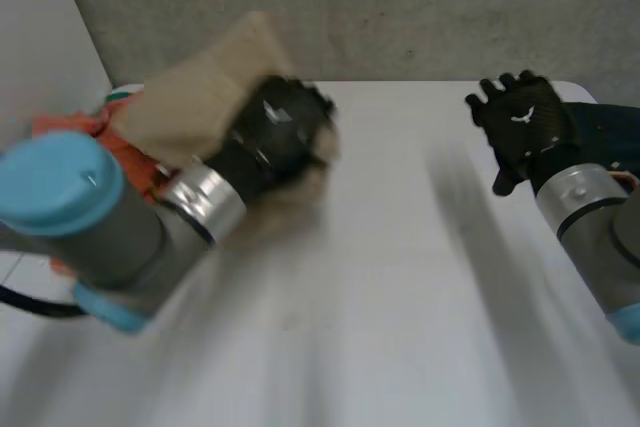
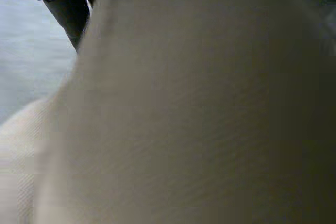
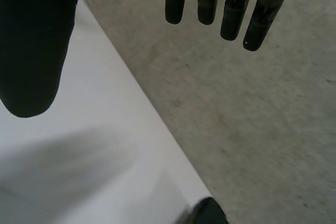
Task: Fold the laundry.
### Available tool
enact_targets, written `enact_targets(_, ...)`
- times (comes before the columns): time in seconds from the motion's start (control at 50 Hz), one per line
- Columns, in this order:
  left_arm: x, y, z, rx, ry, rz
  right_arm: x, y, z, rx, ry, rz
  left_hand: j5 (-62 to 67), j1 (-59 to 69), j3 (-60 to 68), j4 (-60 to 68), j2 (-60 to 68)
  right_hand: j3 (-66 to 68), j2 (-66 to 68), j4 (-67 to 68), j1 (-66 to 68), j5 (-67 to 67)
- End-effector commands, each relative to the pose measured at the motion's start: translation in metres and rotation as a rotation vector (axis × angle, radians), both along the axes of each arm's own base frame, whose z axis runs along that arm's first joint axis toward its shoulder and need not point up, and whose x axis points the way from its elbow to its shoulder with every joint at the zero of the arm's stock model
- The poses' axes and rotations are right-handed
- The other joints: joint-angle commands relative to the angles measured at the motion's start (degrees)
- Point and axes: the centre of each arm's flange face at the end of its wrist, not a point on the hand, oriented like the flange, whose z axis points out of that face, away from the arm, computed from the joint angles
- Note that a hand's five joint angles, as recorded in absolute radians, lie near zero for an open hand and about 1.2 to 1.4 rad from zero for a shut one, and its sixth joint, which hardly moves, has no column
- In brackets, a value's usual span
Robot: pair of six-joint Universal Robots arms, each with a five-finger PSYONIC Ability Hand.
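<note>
A beige cloth (image 1: 200, 82) is lifted off the white table (image 1: 400, 277) at the back left, and my left hand (image 1: 278, 119) is curled into it from the front. In the left wrist view the beige cloth (image 2: 184, 119) lies right against the palm, with a bit of my left hand (image 2: 68, 3) beside it. My right hand (image 1: 522, 122) hovers at the table's far right, open with nothing in it. Its straight fingers (image 3: 231, 9) reach the table's far edge (image 3: 152, 114).
A pile of orange laundry (image 1: 110, 142) lies at the left edge behind my left arm. Dark blue fabric (image 1: 612, 135) lies at the right edge beside my right arm. A grey wall (image 1: 400, 7) stands close behind the table.
</note>
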Motion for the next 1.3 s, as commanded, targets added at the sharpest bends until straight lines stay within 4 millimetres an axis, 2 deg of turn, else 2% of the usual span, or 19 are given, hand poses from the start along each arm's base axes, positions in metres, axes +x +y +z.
enact_targets(0.02,-0.022,0.026,-0.036,0.111,-0.059,-0.122,-0.011,-0.011,0.007,-0.022,-0.005,-0.048,-22.37,-21.74,-26.35,-27.35,-26.75,-1.98,-2.42,-3.17,-1.06,-3.35)
enact_targets(0.04,-0.021,0.023,-0.034,0.105,-0.055,-0.103,-0.011,-0.011,0.007,-0.021,-0.004,-0.048,-43.33,-42.69,-47.31,-48.31,-47.71,-1.98,-2.42,-3.17,-1.06,-3.35)
enact_targets(0.06,-0.020,0.020,-0.032,0.102,-0.048,-0.081,-0.011,-0.011,0.007,-0.021,-0.004,-0.048,-53.68,-53.05,-57.66,-58.66,-58.06,-1.98,-2.42,-3.17,-1.06,-3.35)
enact_targets(0.14,-0.005,-0.002,-0.013,0.070,-0.011,0.048,-0.009,-0.010,0.008,-0.024,-0.004,-0.039,-53.30,-52.66,-57.28,-58.28,-57.67,-1.98,-2.42,-3.17,-1.06,-3.35)
enact_targets(0.2,0.016,-0.016,0.009,0.033,0.027,0.140,-0.008,-0.011,0.010,-0.027,-0.005,-0.034,-52.46,-51.82,-56.44,-57.44,-56.84,-1.98,-2.42,-3.17,-1.06,-3.35)
enact_targets(0.32,0.043,-0.020,0.022,0.048,0.030,0.262,0.000,-0.007,0.009,0.040,0.011,-0.003,-50.94,-50.31,-54.92,-55.93,-55.32,-1.98,-2.42,-3.17,-1.06,-3.35)
enact_targets(0.4,0.065,-0.019,0.028,0.071,0.032,0.391,0.025,0.013,0.001,0.168,0.046,0.102,-50.44,-49.80,-54.42,-55.42,-54.82,-1.98,-2.42,-3.17,-1.06,-3.35)
enact_targets(0.48,0.083,-0.013,0.012,0.155,-0.020,0.490,0.047,0.037,-0.001,0.314,0.055,0.217,-47.76,-47.12,-51.74,-52.74,-52.14,-1.98,-2.42,-3.17,-1.06,-3.35)
enact_targets(0.62,0.092,0.013,-0.026,0.346,-0.162,0.496,0.068,0.051,0.001,0.355,0.075,0.315,-44.21,-43.58,-48.20,-49.20,-48.59,-1.98,-2.42,-3.17,-1.06,-3.35)
enact_targets(0.72,0.096,0.023,-0.055,0.449,-0.247,0.503,0.084,0.069,-0.012,0.365,0.131,0.388,-44.21,-43.58,-48.19,-49.20,-48.59,-1.98,-2.42,-3.17,-1.06,-3.35)
enact_targets(0.84,0.089,0.022,-0.065,0.453,-0.262,0.503,0.100,0.089,-0.039,0.373,0.246,0.453,-44.21,-43.58,-48.19,-49.20,-48.59,-1.98,-2.42,-3.17,-1.06,-3.35)
enact_targets(0.92,0.086,0.016,-0.061,0.424,-0.242,0.504,0.099,0.089,-0.052,0.396,0.282,0.432,-44.21,-43.58,-48.19,-49.20,-48.59,4.47,4.02,3.27,5.38,3.10)
enact_targets(0.94,0.086,0.014,-0.058,0.412,-0.232,0.505,0.097,0.089,-0.054,0.404,0.288,0.420,-44.21,-43.58,-48.19,-49.20,-48.59,17.32,16.88,16.13,18.23,15.95)
enact_targets(1.0,0.085,0.013,-0.055,0.398,-0.222,0.505,0.094,0.091,-0.055,0.419,0.296,0.415,-44.21,-43.58,-48.19,-49.20,-48.59,40.43,39.98,39.23,41.34,39.06)
enact_targets(1.02,0.085,0.012,-0.054,0.391,-0.216,0.505,0.092,0.094,-0.056,0.437,0.306,0.414,-44.21,-43.58,-48.19,-49.20,-48.59,56.82,56.37,55.62,57.73,55.45)
enact_targets(1.04,0.085,0.012,-0.053,0.386,-0.214,0.505,0.091,0.095,-0.056,0.451,0.311,0.414,-44.21,-43.58,-48.19,-49.20,-48.59,65.31,64.86,64.11,66.22,63.94)
enact_targets(1.14,0.084,0.008,-0.047,0.367,-0.198,0.509,0.073,0.102,-0.056,0.568,0.348,0.394,-44.21,-43.58,-48.19,-49.20,-48.59,68.02,67.58,66.83,68.94,66.65)
enact_targets(1.2,0.084,0.006,-0.044,0.359,-0.191,0.517,0.054,0.109,-0.041,0.643,0.353,0.369,-44.21,-43.58,-48.19,-49.20,-48.59,68.02,67.58,66.83,68.94,66.65)
enact_targets(1.3,0.083,0.004,-0.041,0.347,-0.183,0.526,0.044,0.143,-0.025,0.833,0.311,0.501,-44.55,-43.92,-48.53,-49.53,-48.93,68.02,67.58,66.83,68.94,66.65)
